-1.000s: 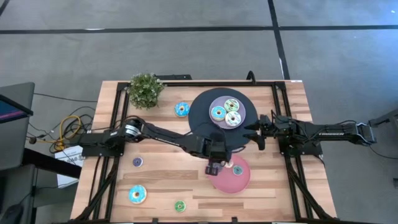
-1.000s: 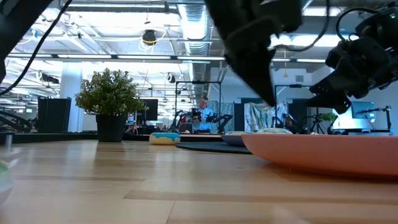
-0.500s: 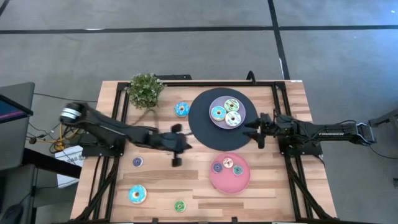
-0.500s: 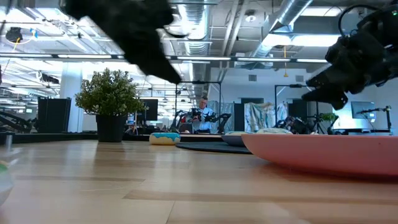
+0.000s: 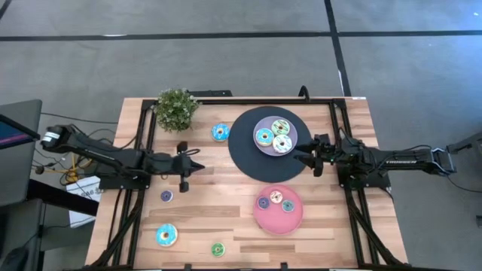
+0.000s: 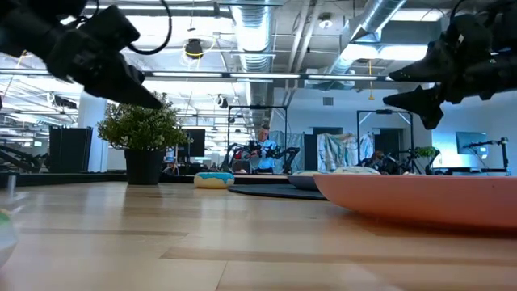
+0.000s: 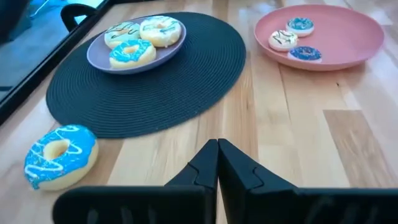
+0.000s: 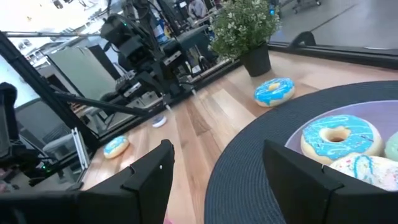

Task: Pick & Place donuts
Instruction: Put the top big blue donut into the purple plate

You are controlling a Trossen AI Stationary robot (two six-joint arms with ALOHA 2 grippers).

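Three big donuts lie on the lavender plate (image 5: 275, 135) (image 7: 134, 45), and three small ones lie on the pink plate (image 5: 276, 202) (image 7: 292, 38). A blue donut (image 5: 220, 132) (image 7: 59, 154) (image 8: 273, 91) lies on the wood beside the black disc. Near the table's left front lie a small purple donut (image 5: 166, 196), a big blue one (image 5: 166, 235) and a small green one (image 5: 218, 249). My left gripper (image 5: 196, 167) (image 7: 217, 144) hangs shut above bare wood left of the disc. My right gripper (image 5: 297, 156) (image 8: 216, 149) hovers open at the disc's right edge.
The black woven disc (image 5: 252, 154) bears the lavender plate. A potted plant (image 5: 176, 109) stands at the far left corner. Black frame rails run along both sides of the table. Bare wood lies between the left gripper and the pink plate.
My left arm has drawn back from over the pink plate toward the table's left edge and now hangs left of the black disc. With the arm gone, three small donuts show on the pink plate. My right gripper has risen slightly.
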